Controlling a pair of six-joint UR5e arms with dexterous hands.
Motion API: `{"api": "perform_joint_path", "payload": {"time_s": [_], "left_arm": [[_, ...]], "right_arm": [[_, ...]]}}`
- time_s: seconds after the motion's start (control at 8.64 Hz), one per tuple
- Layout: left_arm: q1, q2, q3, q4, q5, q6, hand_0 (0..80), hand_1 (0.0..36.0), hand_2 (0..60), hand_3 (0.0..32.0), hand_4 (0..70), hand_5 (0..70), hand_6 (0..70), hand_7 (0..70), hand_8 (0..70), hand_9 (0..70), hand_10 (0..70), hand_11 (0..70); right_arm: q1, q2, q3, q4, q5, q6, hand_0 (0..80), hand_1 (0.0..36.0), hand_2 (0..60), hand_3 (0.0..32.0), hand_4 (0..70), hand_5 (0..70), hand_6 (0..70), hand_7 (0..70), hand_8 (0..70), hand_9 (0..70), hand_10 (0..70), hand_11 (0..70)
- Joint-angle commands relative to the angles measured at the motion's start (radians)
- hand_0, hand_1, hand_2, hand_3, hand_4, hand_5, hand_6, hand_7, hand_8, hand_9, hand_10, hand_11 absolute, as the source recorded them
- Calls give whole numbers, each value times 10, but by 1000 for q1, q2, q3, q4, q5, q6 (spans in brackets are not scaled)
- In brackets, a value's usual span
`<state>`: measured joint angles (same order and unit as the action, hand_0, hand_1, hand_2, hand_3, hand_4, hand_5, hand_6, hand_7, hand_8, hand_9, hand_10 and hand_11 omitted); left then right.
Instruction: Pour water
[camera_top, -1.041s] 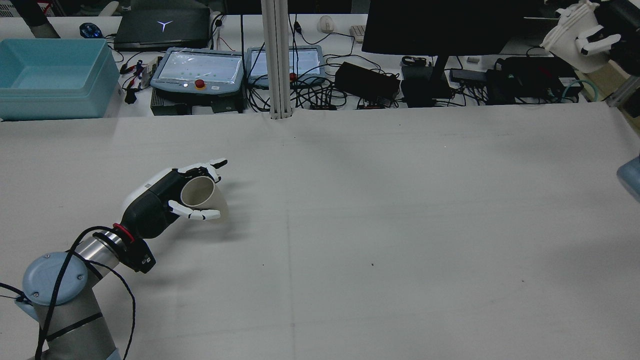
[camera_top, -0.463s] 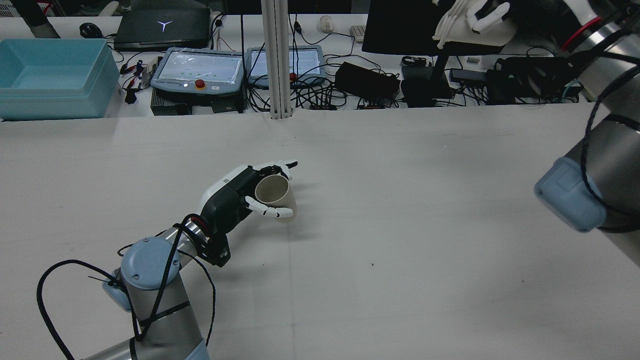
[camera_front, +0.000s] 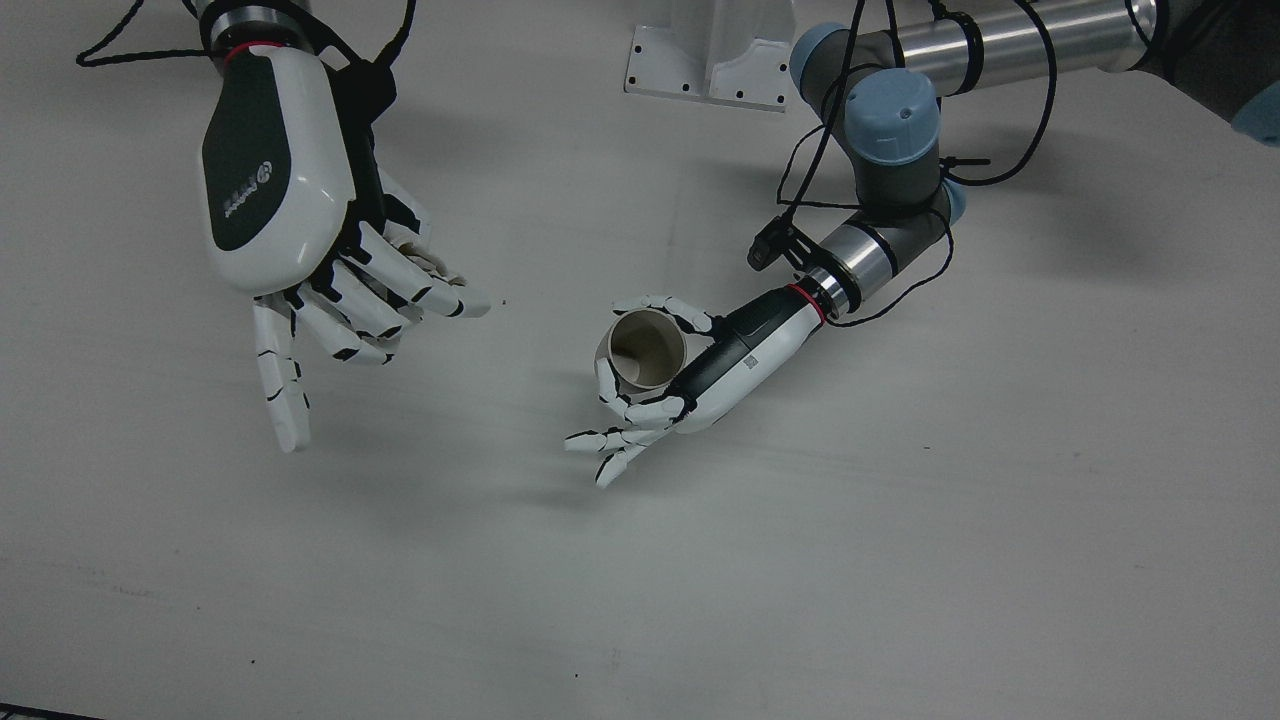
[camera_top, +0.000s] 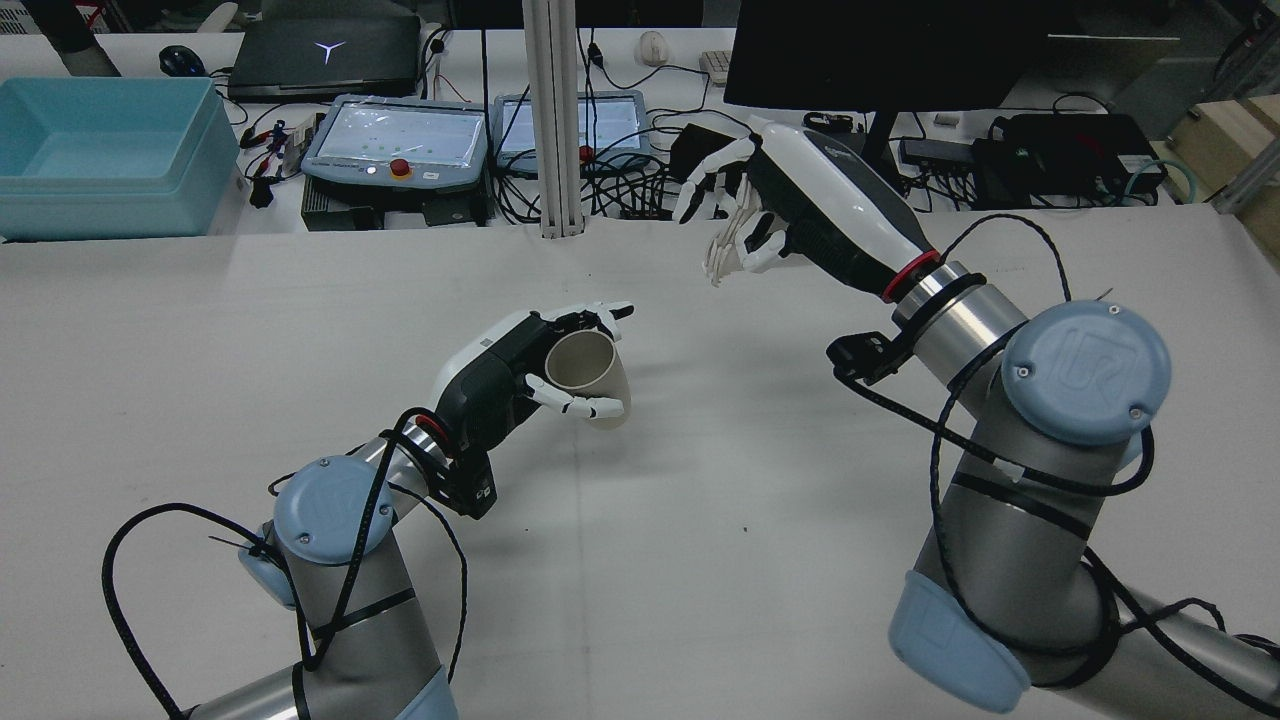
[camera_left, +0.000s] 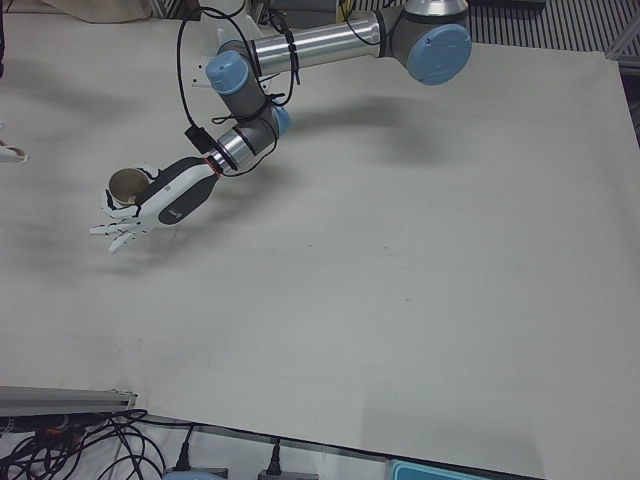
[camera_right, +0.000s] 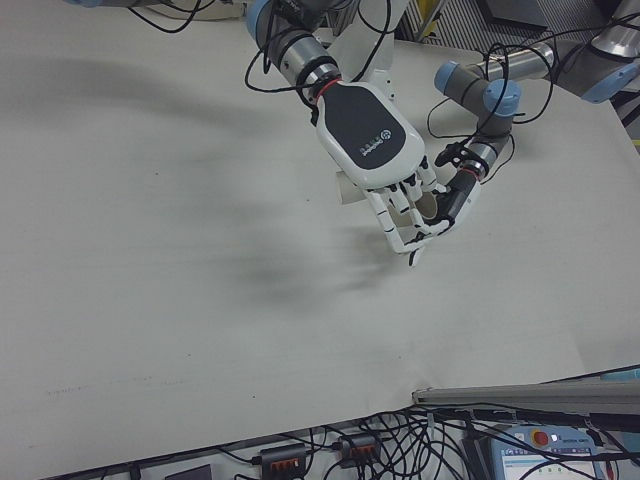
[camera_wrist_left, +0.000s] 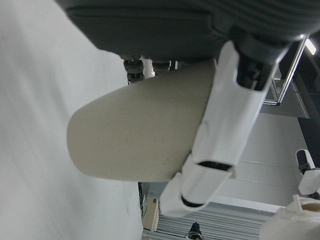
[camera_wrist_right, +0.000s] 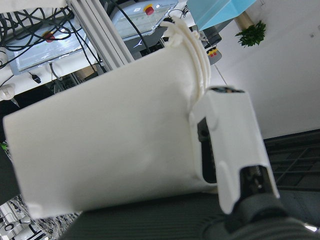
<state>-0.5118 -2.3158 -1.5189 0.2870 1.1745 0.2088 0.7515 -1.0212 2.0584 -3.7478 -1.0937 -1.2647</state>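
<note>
My left hand (camera_top: 500, 375) is shut on a beige paper cup (camera_top: 588, 372) and holds it upright, low over the table near the middle. The cup's open mouth shows in the front view (camera_front: 645, 348), with my left hand (camera_front: 720, 365) beside it. My right hand (camera_top: 810, 215) is raised above the table, farther from me and to the right of the beige cup. It is shut on a white cup (camera_wrist_right: 110, 145), which lies tilted in the hand. In the right-front view the white cup (camera_right: 345, 187) peeks out under my right hand (camera_right: 372, 140).
The white table (camera_top: 800, 480) surrounds both hands. Beyond its far edge stand a blue bin (camera_top: 105, 150), two pendant tablets (camera_top: 395, 145), a post (camera_top: 555, 110), cables and a dark monitor (camera_top: 880, 50).
My left hand has carried the beige cup to the right, toward the table's middle. My right arm has swung in from the far right with the white cup, toward the centre.
</note>
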Motion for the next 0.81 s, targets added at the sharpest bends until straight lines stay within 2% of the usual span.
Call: {"api": "perform_joint_path", "payload": {"time_s": [0.0, 0.23, 0.35, 0.58, 0.69], "left_arm": [[0, -39, -7, 8, -1, -5, 800, 360, 600, 0, 443, 700, 171, 147, 40, 15, 57, 124], [1, -85, -10, 41, -3, 1, 800, 360, 600, 0, 432, 700, 167, 148, 40, 15, 58, 126], [3, -94, -1, 49, -4, 3, 800, 360, 600, 0, 429, 700, 165, 146, 40, 15, 58, 125], [12, -93, 0, 49, -6, 3, 800, 360, 600, 0, 426, 700, 166, 146, 42, 15, 61, 130], [13, -91, 0, 49, -7, 3, 800, 360, 600, 0, 425, 700, 166, 147, 42, 15, 61, 130]], "right_arm": [[-73, 26, -67, 3, 87, -44, 800, 360, 600, 0, 472, 245, 615, 700, 411, 552, 36, 99], [-80, 27, -84, 32, 110, -44, 800, 360, 600, 0, 385, 247, 582, 700, 406, 541, 48, 117], [-93, 29, -84, 37, 121, -45, 800, 360, 600, 0, 376, 248, 581, 700, 409, 544, 58, 133], [-100, 29, -83, 36, 130, -45, 800, 360, 600, 0, 399, 246, 591, 700, 407, 543, 47, 116], [-100, 26, -83, 37, 132, -41, 800, 360, 600, 0, 388, 246, 581, 700, 404, 539, 44, 112]]}}
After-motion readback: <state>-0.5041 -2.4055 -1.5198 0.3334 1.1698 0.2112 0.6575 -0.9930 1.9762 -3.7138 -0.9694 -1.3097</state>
